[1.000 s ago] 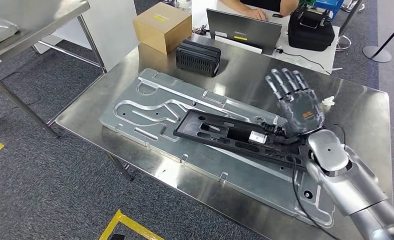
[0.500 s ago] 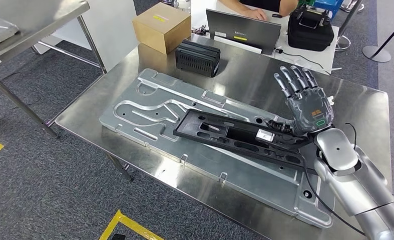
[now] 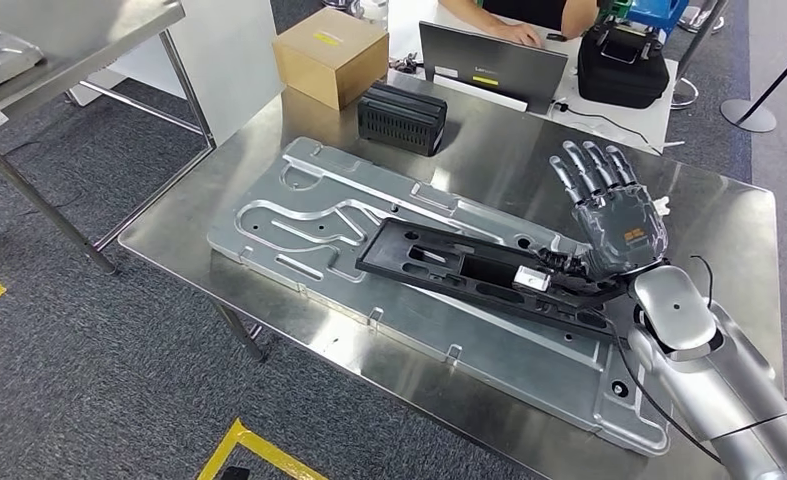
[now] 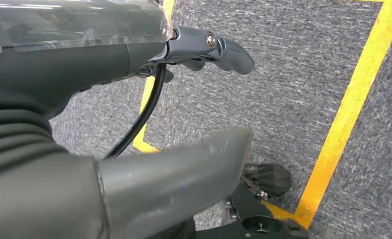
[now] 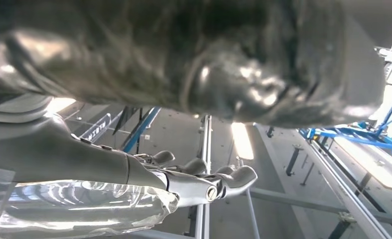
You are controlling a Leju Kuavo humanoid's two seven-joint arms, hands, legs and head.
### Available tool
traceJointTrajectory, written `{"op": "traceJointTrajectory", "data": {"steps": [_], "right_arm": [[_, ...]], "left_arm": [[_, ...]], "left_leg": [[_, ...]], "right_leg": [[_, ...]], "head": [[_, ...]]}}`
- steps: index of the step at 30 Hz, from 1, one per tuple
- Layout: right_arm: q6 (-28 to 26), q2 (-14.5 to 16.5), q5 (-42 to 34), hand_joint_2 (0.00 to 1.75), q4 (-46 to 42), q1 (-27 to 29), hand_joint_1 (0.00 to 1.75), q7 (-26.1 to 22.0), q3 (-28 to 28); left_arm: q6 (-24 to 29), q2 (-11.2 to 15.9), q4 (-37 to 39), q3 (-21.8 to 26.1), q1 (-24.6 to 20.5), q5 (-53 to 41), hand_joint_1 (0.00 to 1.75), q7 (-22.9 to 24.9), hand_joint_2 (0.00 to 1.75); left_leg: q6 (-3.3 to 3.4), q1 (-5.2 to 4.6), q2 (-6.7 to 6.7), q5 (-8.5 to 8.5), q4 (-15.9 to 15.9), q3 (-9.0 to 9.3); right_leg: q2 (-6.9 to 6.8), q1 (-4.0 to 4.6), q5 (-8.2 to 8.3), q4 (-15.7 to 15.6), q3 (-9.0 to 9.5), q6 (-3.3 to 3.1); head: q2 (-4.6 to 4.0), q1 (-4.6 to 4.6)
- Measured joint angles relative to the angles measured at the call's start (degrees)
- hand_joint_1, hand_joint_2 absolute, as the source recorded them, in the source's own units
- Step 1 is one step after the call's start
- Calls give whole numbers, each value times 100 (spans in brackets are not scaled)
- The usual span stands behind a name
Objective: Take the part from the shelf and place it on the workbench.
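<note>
The long black part (image 3: 449, 262) lies flat on a large machined aluminium plate (image 3: 319, 200) on the steel workbench (image 3: 489, 150). My right hand (image 3: 614, 210) hovers just above the part's right end with its fingers spread and pointing up, holding nothing. In the right wrist view that hand (image 5: 184, 179) shows straight fingers and an empty palm. My left hand (image 4: 149, 164) hangs over grey carpet, its thumb and fingers apart with nothing between them.
At the workbench's far edge stand a cardboard box (image 3: 331, 55) and a black ribbed box (image 3: 401, 115). Beyond them are a laptop (image 3: 489, 65), a black bag (image 3: 622, 62) and a person's arms (image 3: 514, 15). Another steel table (image 3: 59, 40) stands at the left.
My right hand has drifted a little to the right, yet stays at the part's end, with its fingers still spread. The black part has stayed on the plate.
</note>
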Motion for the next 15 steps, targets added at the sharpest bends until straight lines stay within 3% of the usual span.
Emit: {"op": "traceJointTrajectory", "data": {"steps": [1,2,3,5,7,9,11,13,15], "right_arm": [[0,-1,-2,0,2,21,0,-1,0],[0,-1,-3,0,2,37,0,-2,0],[0,-1,-4,0,2,44,0,-2,0],[0,-1,-7,0,1,38,0,-1,0],[0,-3,-11,0,-2,32,0,-2,-1],[0,-7,-14,0,-6,27,0,-2,-2],[0,-9,-15,0,-7,23,0,-2,-2],[1,-8,-15,0,-8,20,0,-2,-2],[3,-8,-15,0,-8,23,0,-2,-2]], "left_arm": [[-1,0,0,1,5,0,0,0,0],[-2,0,0,3,10,0,0,0,0],[-4,0,0,4,11,0,0,0,0],[-5,1,0,7,10,0,0,0,0],[-6,1,0,9,1,0,0,-2,0],[-6,0,0,12,-4,0,0,-4,0],[-7,1,0,14,1,0,0,-5,0],[-8,2,0,14,1,-1,0,-11,0],[-8,2,0,15,-1,-2,0,-19,0]], "left_leg": [[-7,4,4,1,18,-10],[-18,11,5,-7,38,-21],[-35,21,4,-19,65,-33],[-91,42,-1,-58,127,-53],[-157,45,-11,-84,179,-81],[-223,40,-21,-75,195,-106],[-289,45,-25,-129,245,-137],[-334,55,-10,-449,615,-291],[-359,63,8,-911,1354,-573]], "right_leg": [[-8,-28,-85,270,-112,26],[-16,-55,-61,347,-133,49],[-24,-80,67,203,-42,71],[-30,-117,378,-516,370,98],[-14,-94,503,-1007,647,64],[3,-53,505,-1062,657,-8],[-10,-76,534,-1105,636,-93],[-33,-94,594,-1143,595,-188],[-51,-70,653,-1143,514,-241]], "head": [[0,1],[0,0],[0,1],[0,2],[0,3],[0,4],[0,3],[0,-3],[0,-8]]}}
